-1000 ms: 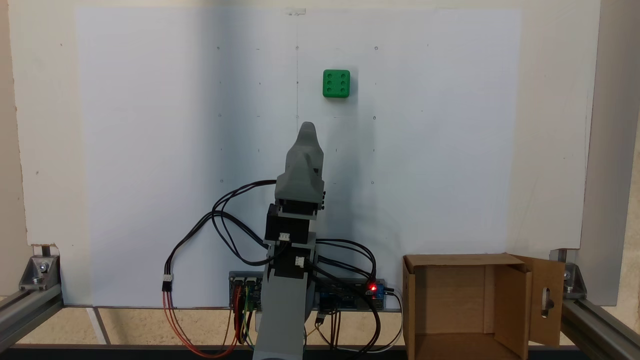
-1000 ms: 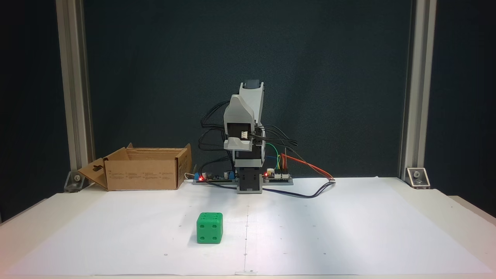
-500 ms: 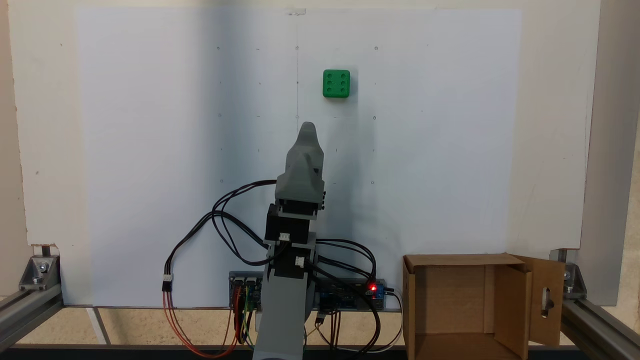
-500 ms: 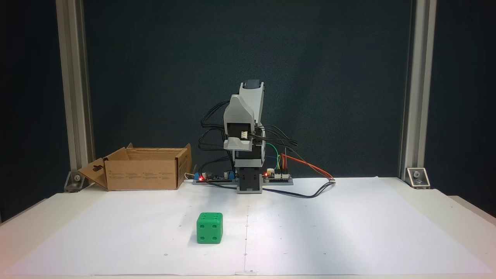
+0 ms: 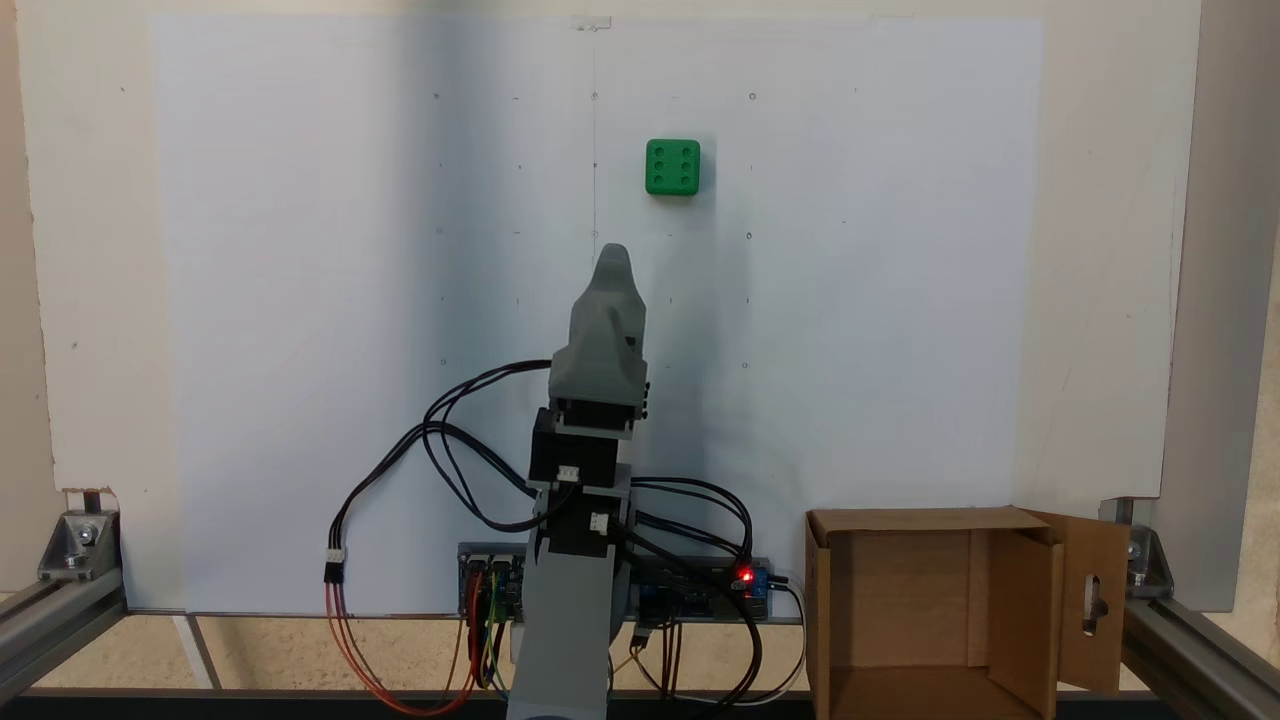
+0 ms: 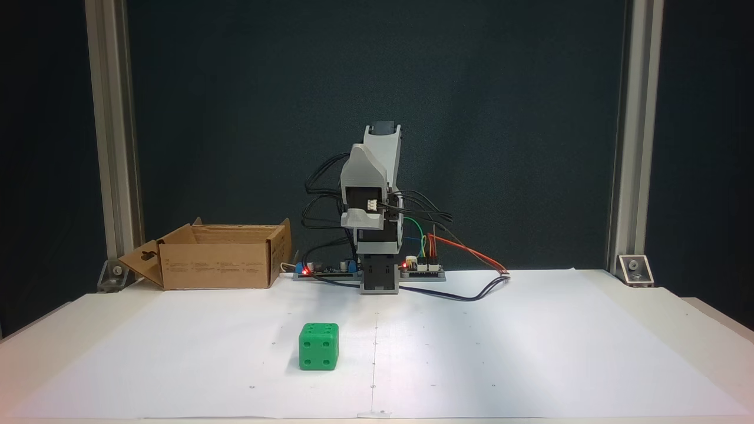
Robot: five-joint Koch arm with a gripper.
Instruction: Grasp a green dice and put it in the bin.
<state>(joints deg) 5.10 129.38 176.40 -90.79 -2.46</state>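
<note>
pointing up the sheet in the fixed view from above, the jaws (image 5: pixel 613 255) show as one tapered grey tip, so whether they are parted or closed cannot be told; nothing is seen held in them. in the fixed view from the front they (image 6: pixel 360 225) are tilted upward in front of the arm, high above its base and clear of the counter (image 6: pixel 530 353).

the dice (image 5: pixel 672 166) lies ahead of that tip and a little to its right in the view from above, well apart from it, with bare white paper between. its six face is up. in the front view the dice (image 6: pixel 318 346) sits out in the open near the front of the sheet, a little left of the arm's centre line, four pips facing the camera. it is a cube, so it has no long axis; its sides look about square to the sheet's edges, which should suit a straight closing across two opposite faces.

my reading is that the coming move turns on a forward reach with a slight swing toward the dice's side, then a descent to its height.

the bin (image 5: pixel 935 610) stands beside the arm's base, on the same side as the dice, open at the top, with its slotted flap folded outward. in the front view the bin (image 6: pixel 215 265) is back left, far from the dice.
</note>
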